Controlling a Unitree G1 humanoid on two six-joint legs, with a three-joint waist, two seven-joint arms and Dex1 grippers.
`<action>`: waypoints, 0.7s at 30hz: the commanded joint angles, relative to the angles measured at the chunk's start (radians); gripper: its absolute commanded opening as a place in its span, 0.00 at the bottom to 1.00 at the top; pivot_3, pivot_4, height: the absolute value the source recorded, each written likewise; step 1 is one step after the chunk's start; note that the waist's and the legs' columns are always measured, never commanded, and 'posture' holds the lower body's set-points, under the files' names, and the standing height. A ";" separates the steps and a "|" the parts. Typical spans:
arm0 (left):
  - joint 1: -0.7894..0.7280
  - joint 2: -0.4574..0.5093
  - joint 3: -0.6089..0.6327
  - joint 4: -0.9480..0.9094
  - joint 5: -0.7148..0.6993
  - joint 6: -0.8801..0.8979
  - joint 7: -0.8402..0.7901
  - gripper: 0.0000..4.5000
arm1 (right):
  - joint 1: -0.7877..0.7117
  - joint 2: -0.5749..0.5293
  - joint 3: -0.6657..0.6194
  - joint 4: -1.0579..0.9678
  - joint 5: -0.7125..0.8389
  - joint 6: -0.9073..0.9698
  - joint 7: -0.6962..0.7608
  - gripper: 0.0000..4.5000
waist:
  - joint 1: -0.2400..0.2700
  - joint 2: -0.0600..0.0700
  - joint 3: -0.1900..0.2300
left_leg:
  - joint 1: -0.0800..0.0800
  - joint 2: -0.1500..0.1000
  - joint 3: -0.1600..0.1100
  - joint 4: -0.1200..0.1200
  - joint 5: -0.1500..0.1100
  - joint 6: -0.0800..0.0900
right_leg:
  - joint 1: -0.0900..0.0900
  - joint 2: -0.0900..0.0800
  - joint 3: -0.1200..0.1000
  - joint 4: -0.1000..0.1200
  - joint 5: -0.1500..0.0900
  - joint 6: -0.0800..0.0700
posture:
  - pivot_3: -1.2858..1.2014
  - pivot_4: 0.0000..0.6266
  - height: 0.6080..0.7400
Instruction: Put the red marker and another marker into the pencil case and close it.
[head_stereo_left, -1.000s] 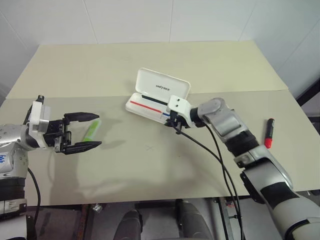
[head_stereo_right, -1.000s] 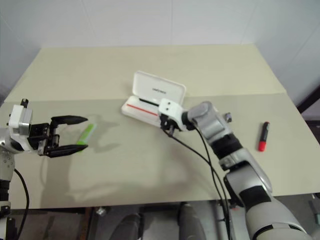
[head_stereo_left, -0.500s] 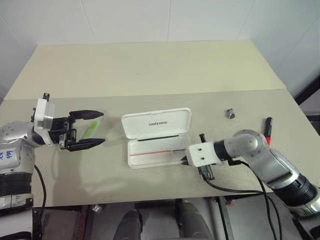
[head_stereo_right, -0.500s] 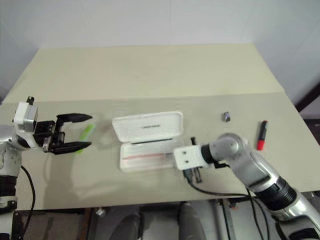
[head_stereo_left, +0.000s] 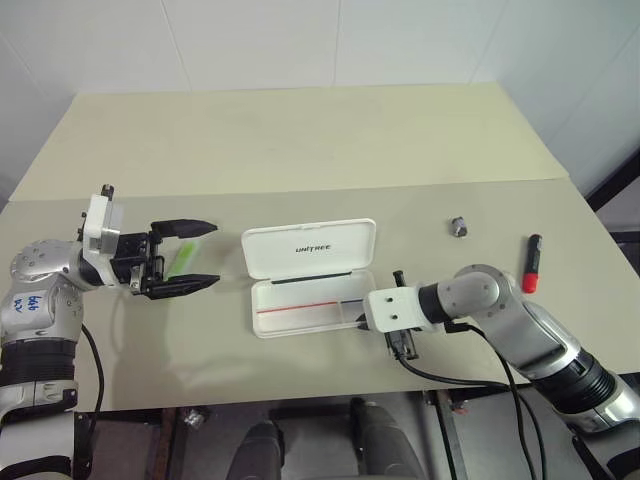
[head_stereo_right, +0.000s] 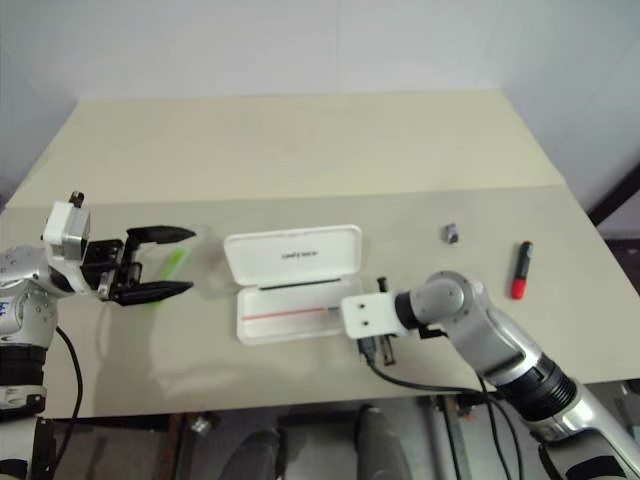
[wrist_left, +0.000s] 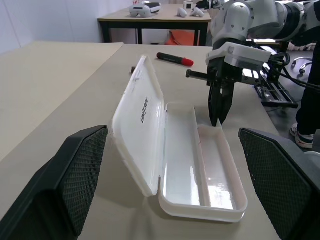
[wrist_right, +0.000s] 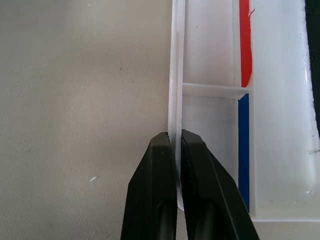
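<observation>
The pencil case (head_stereo_left: 312, 275) is lying open near the middle of the table (head_stereo_left: 300, 140), lid tilted up toward the far edge and tray toward the near edge. The right gripper (wrist_right: 175, 150) is pinching the tray's thin near wall at its right end, its two black fingers pressed together on the white plastic rim. The left gripper (head_stereo_left: 187, 257) is hovering with its jaws spread wide near the left edge, and the green marker (head_stereo_left: 182, 262) is lying on the table beneath and between them, apparently not yet gripped. The red marker (head_stereo_left: 531, 263) is resting well apart, near the right edge, with a small grey object (head_stereo_left: 459, 226) lying a little to its left.

To do this step well, the right arm should be holding the tray steady while the left lowers squarely over the green barrel, closing across its middle so the slim round body does not roll away.

The case is glossy, hard plastic with rounded corners, a divider rib, and red and blue stripes inside. The table looks matte and slightly grainy. The wide jaws' pads are cross-hatched.
</observation>
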 joint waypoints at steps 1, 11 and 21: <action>-0.006 0.000 0.011 -0.012 -0.006 -0.014 -0.035 1.00 | -0.025 0.019 -0.026 0.054 -0.029 -0.020 -0.057 0.01 | 0.000 0.000 0.000 | 0.001 0.000 0.000 0.000 0.000 0.001 | 0.001 0.001 0.000 0.000 0.000 -0.002 | 0.52 0.24 1.00; -0.003 -0.008 0.007 -0.021 -0.007 -0.015 -0.034 1.00 | -0.059 0.031 -0.036 0.115 -0.024 -0.057 -0.064 0.01 | 0.002 -0.002 0.000 | 0.001 0.002 0.000 0.001 0.010 0.003 | 0.003 0.003 0.002 -0.006 0.006 -0.017 | 0.52 0.24 1.00; -0.003 -0.012 0.007 -0.020 -0.009 -0.017 -0.037 1.00 | -0.052 0.027 -0.045 0.069 0.009 -0.041 -0.031 0.72 | 0.008 -0.002 0.000 | -0.002 0.002 0.000 -0.001 0.008 0.000 | 0.001 0.003 0.001 -0.006 0.005 -0.013 | 0.52 0.24 1.00</action>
